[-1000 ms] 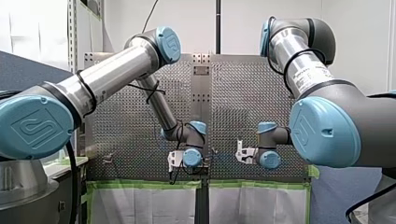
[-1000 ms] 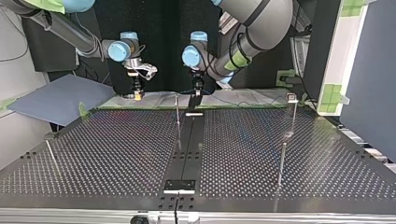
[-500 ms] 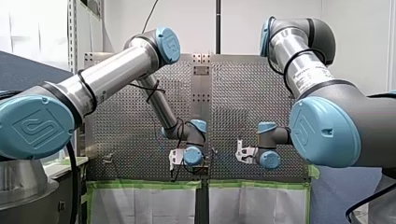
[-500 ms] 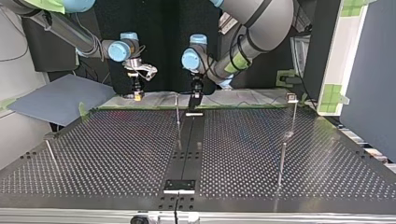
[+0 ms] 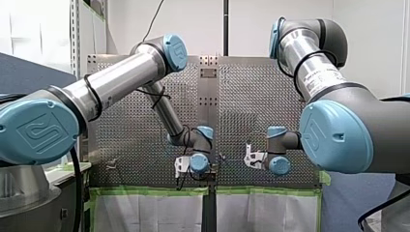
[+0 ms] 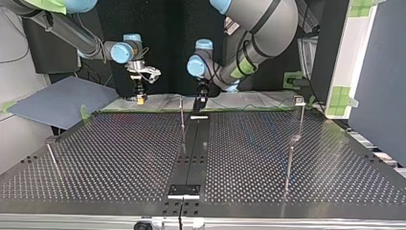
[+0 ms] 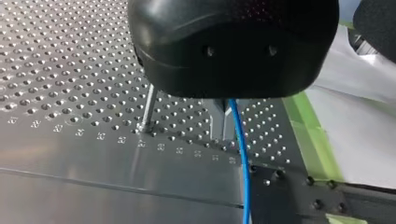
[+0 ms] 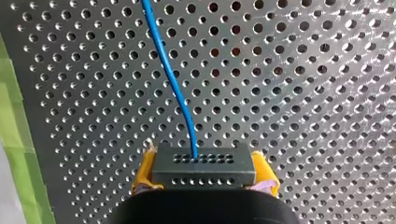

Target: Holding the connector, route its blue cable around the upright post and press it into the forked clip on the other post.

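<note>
I think you are at the start of the job. The right gripper, the one with yellow pads, is squeezed tight on the small dark grey connector block with rows of little holes. The thin blue cable comes out of the block and runs off ahead of the gripper, over the shiny metal table full of holes.

In the top view, the block sits low at the far edge of the table, at about 11 o'clock. The black left gripper hangs at its 3 o'clock, and the blue cable runs down right by it. I cannot tell if its jaws are apart or together.

The thin upright metal post stands near the left gripper, at its 8 o'clock. The cable is not round it yet.

The post with the small forked clip on top is well off at 3 o'clock. Next, you need to carry the block round the thin post so the cable bends on it. Then go over to the clip and push the cable down in.
</note>
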